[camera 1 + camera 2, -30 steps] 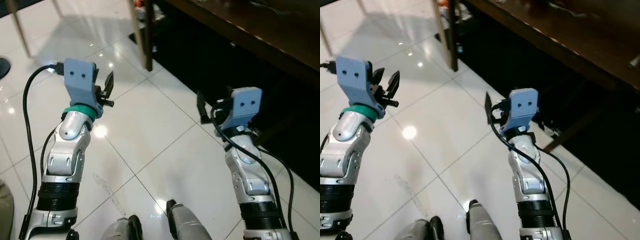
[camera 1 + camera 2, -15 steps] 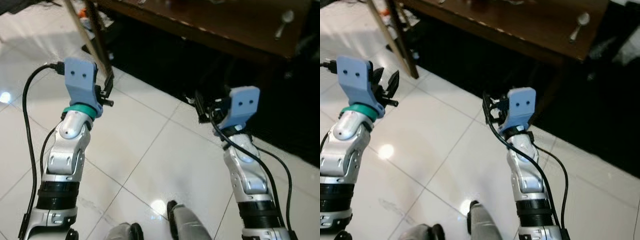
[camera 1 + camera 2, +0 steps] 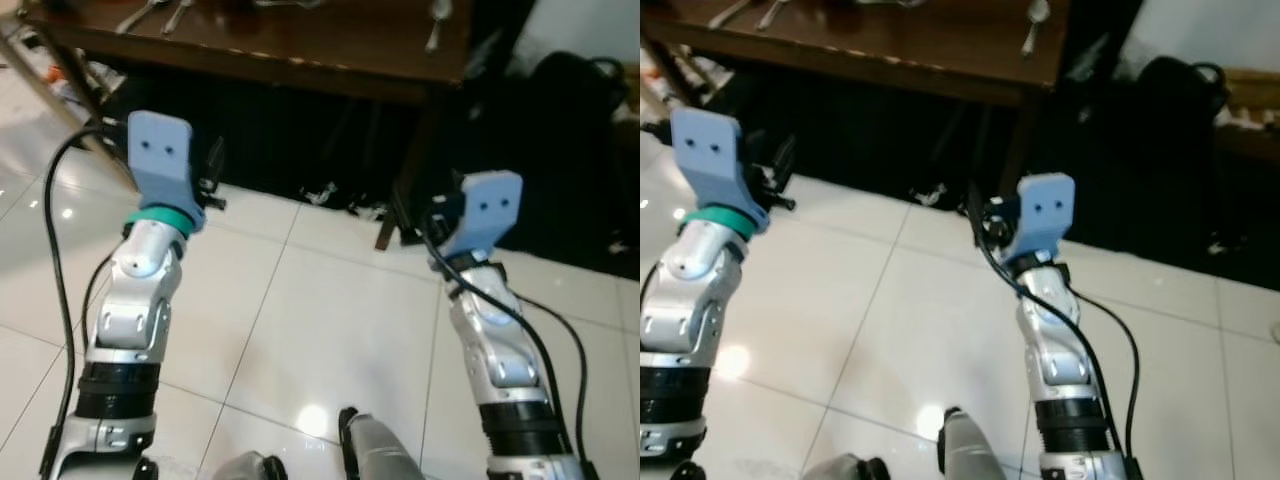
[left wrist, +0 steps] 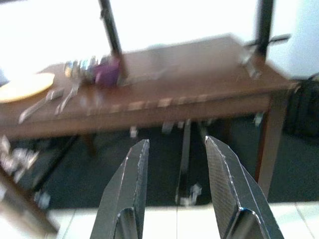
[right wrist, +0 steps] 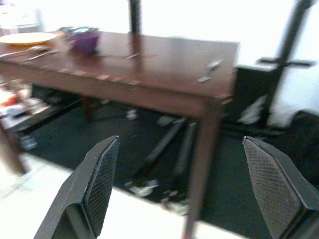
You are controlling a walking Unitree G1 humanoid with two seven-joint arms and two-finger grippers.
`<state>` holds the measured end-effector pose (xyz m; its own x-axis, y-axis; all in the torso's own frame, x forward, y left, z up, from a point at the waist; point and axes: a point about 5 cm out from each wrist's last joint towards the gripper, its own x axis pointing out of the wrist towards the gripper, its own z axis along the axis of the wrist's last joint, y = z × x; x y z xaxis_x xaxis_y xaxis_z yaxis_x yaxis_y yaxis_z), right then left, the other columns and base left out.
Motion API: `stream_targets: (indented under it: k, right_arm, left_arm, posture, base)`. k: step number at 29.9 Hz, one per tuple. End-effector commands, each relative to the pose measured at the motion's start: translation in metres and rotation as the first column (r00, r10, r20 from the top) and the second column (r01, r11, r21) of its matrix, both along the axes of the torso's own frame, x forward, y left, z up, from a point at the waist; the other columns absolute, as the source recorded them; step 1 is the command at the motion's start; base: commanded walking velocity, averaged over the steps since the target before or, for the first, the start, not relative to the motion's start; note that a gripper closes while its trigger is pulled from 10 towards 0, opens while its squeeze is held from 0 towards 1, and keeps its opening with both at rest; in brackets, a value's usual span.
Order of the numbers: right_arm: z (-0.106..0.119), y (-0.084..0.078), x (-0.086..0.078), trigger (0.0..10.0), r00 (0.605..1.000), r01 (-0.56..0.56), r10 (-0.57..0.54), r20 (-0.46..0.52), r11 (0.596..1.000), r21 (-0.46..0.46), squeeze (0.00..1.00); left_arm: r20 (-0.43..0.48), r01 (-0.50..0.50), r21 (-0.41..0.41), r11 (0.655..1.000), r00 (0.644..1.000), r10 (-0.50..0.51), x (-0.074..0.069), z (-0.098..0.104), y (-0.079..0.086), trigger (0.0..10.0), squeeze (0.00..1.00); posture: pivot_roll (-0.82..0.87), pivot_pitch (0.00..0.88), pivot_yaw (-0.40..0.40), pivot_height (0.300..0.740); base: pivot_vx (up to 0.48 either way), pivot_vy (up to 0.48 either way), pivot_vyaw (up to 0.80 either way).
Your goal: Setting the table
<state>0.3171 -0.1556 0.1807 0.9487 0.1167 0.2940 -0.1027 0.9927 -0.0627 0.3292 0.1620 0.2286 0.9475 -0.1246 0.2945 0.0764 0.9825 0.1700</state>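
Both silver arms raised, forearms upright, wrists bent forward. Left gripper (image 4: 174,194): fingers (image 4: 130,189) parted by a narrow gap, nothing between them. Right gripper (image 5: 184,189): fingers (image 5: 99,184) spread wide apart, nothing between them.

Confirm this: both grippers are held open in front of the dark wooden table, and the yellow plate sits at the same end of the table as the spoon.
Wrong about the plate. In the right wrist view the yellow plate lies at the far end of the dark wooden table, opposite the spoon near the corner. The left gripper and right gripper are indeed open before it.
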Motion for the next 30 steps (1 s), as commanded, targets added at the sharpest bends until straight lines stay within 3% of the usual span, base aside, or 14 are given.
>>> stream_targets:
  k: [1, 9, 21, 30]
  right_arm:
    - [-0.004, 0.0027, -0.0016, 10.0, 1.0, -0.002, 0.002, -0.012, 1.0, 0.022, 0.0]
    - [-0.0033, 0.0031, -0.0013, 10.0, 1.0, -0.003, 0.003, -0.01, 1.0, 0.014, 0.0]
    - [-0.0039, 0.0023, -0.0014, 10.0, 1.0, 0.005, -0.005, -0.014, 1.0, 0.018, 0.0]
    - [-0.0034, 0.0015, -0.0016, 10.0, 1.0, 0.014, -0.014, -0.009, 1.0, 0.013, 0.0]
  left_arm:
    - [-0.019, -0.034, 0.014, 0.999, 0.999, 0.034, 0.0007, -0.0063, 0.005, 10.0, 0.0]
    - [-0.018, -0.031, 0.013, 0.999, 0.999, 0.031, 0.0013, -0.0059, 0.0042, 10.0, 0.0]
    - [-0.018, -0.019, 0.016, 1.0, 1.0, 0.019, 0.0005, -0.0065, 0.002, 10.0, 0.0]
    - [-0.016, -0.012, 0.018, 1.0, 1.0, 0.012, 0.0005, -0.0063, 0.0013, 10.0, 0.0]
  posture:
    - [-0.03, 0.122, 0.106, 0.74]
    - [-0.03, 0.125, 0.106, 0.74]
    - [-0.03, 0.129, 0.107, 0.74]
    - [-0.03, 0.129, 0.107, 0.74]
  base:
    - [0.465, 0.0, -0.41]
    - [0.466, 0.0, 0.0]
    - [0.465, 0.0, -0.7]
    - [0.465, 0.0, -0.05]
